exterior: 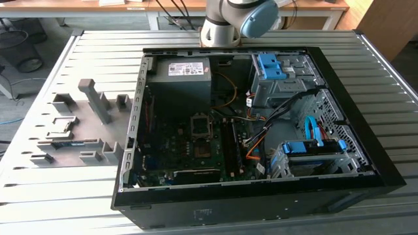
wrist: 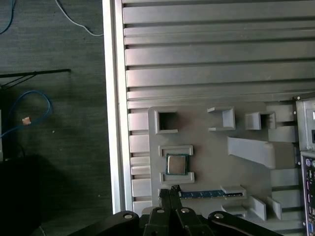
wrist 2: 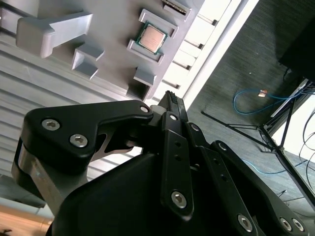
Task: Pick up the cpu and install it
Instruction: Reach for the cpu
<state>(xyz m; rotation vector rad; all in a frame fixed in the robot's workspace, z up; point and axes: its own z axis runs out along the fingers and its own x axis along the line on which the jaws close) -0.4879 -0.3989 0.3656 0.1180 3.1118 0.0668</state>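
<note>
While the two dark fingers [wrist: 166, 197] are clenched tip to tip with nothing between them, the cpu [wrist: 176, 164] lies apart from them, untouched. In the first wrist view it is a small silver-grey square lying flat between the two raised brackets of a grey holder [wrist: 175, 150], just beyond the fingertips. The second wrist view shows the same: fingers [wrist 2: 171, 102] pressed together, and the cpu [wrist 2: 151, 38] seated in its holder further off.

The holder is part of a grey fixture plate [wrist: 206, 147] with several other pockets and upright blocks. A long, narrow blue memory stick [wrist: 211, 194] lies in a slot of the plate, beside the cpu holder.

The plate rests on a ribbed metal tabletop [wrist: 221, 49]. Past the tabletop's edge is a dark floor [wrist: 59, 147] with a looped blue cable [wrist: 29, 105].

In the exterior view, the fixture plate [exterior: 33, 132] sits to the exterior view's left of an open black computer case [exterior: 261, 208] lying on its side. Inside the case is a green motherboard [exterior: 170, 152] with a square socket frame [exterior: 201, 128] near its middle. The robot arm's base [exterior: 225, 32] stands behind the case.
</note>
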